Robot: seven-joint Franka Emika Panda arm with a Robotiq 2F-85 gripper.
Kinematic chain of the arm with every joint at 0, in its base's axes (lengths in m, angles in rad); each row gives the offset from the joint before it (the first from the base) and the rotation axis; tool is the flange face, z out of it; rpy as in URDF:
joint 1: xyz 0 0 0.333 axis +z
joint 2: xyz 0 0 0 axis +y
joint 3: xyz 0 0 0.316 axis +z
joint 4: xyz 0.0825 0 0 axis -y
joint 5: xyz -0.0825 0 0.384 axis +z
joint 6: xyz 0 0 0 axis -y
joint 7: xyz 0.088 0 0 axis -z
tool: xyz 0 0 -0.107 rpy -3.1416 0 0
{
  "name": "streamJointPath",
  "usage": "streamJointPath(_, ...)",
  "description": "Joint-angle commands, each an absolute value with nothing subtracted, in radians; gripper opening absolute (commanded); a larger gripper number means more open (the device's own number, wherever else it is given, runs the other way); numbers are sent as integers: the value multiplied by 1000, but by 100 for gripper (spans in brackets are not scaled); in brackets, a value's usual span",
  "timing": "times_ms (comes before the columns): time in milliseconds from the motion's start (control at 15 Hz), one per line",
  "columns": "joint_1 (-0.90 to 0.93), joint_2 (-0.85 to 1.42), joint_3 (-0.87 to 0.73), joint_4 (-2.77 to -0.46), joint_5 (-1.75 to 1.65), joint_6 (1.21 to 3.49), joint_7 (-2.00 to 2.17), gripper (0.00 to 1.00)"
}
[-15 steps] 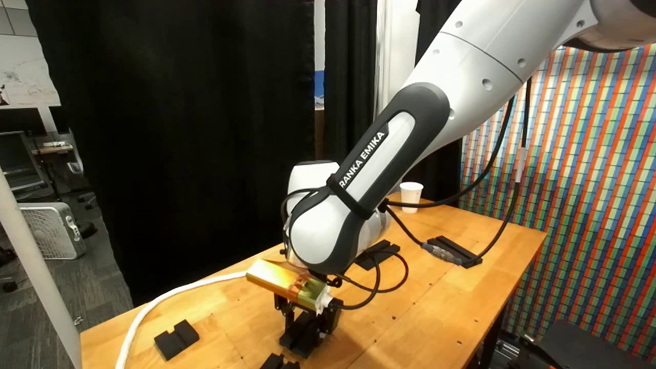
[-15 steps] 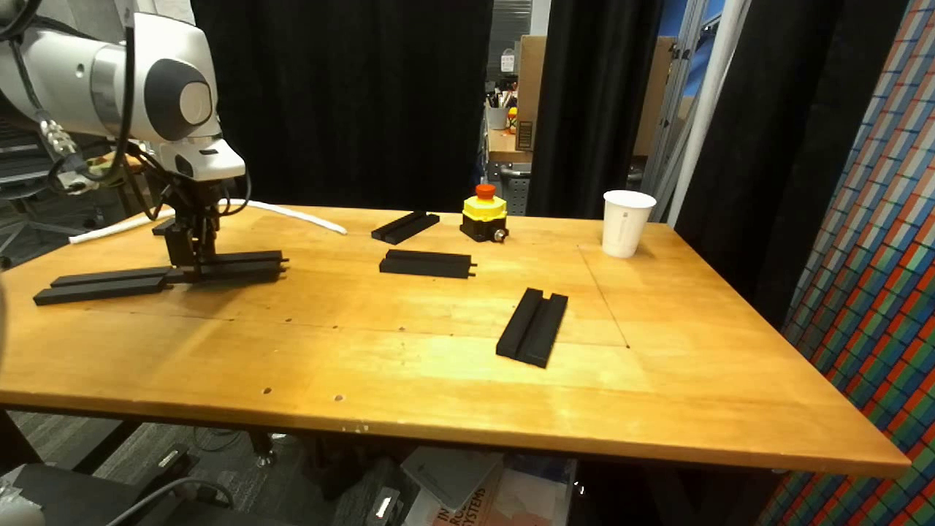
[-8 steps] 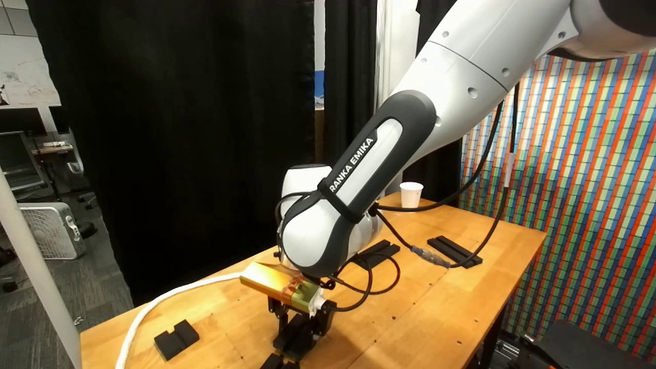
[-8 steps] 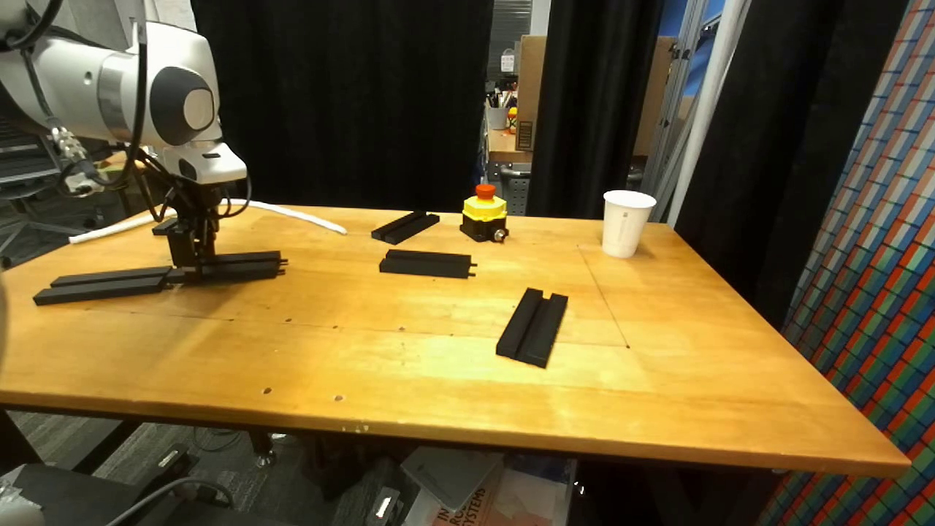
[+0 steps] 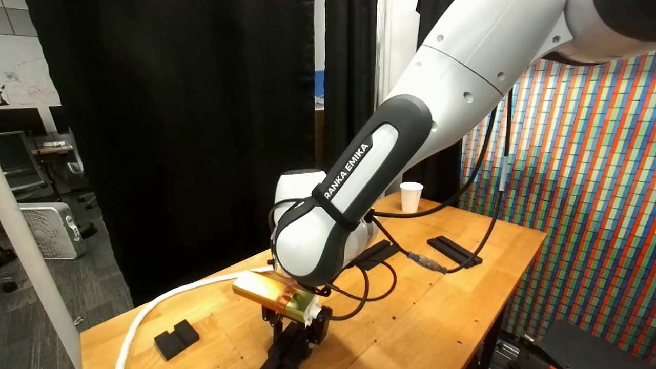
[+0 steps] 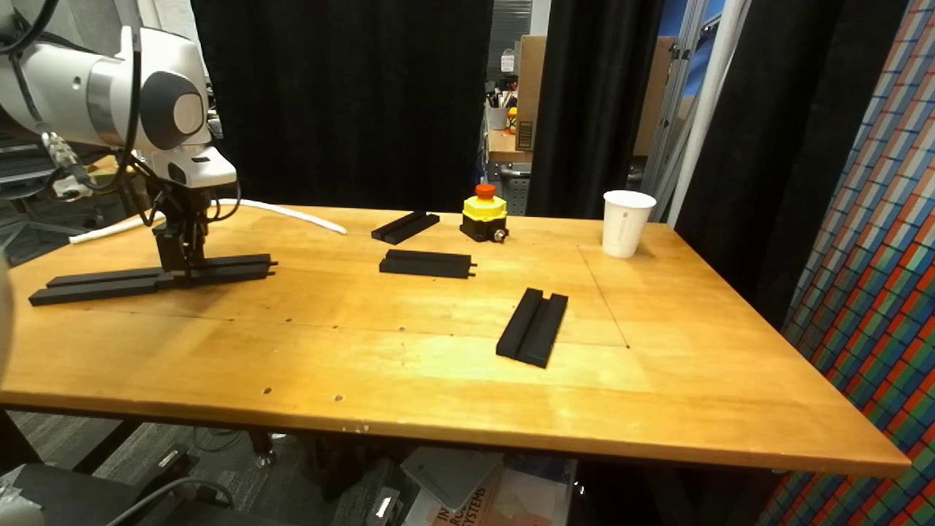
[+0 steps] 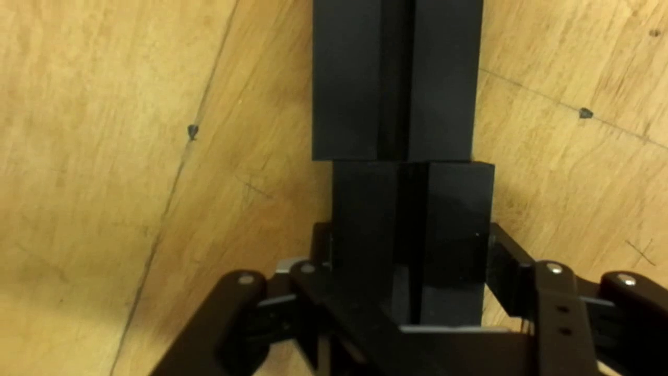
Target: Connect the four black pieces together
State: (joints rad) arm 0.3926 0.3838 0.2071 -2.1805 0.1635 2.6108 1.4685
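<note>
My gripper [image 6: 182,272] is shut on a grooved black piece [image 6: 237,269] lying flat at the table's left end; its two pins point right. In the wrist view my gripper [image 7: 409,248] pinches this held piece [image 7: 459,198] at both sides. The held piece's end meets, or nearly meets, the end of another black piece [image 7: 344,78], also seen in an exterior view [image 6: 91,286]. In the wrist view the held piece sits slightly right of the other's line. Further black pieces lie apart: one with pins [image 6: 426,264] mid-table, one turned [image 6: 532,327] towards the front.
Another grooved black bar [image 6: 405,226] lies near the red button on a yellow base [image 6: 484,212]. A small chunky black block [image 5: 177,339] lies near the table's left corner. A white tube [image 5: 169,297] runs along the back edge. A paper cup [image 6: 628,223] stands at the right.
My gripper has moved with the held piece towards the piece at the table's left end. The gap between their ends has closed, and that piece has shifted slightly left.
</note>
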Motion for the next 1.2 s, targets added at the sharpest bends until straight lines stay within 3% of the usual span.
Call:
streamJointPath(0, 403, 370, 201, -2173, 155, 2587, 1476, 45)
streamJointPath(1133, 415, 370, 214, -2189, 172, 2592, 1484, 45)
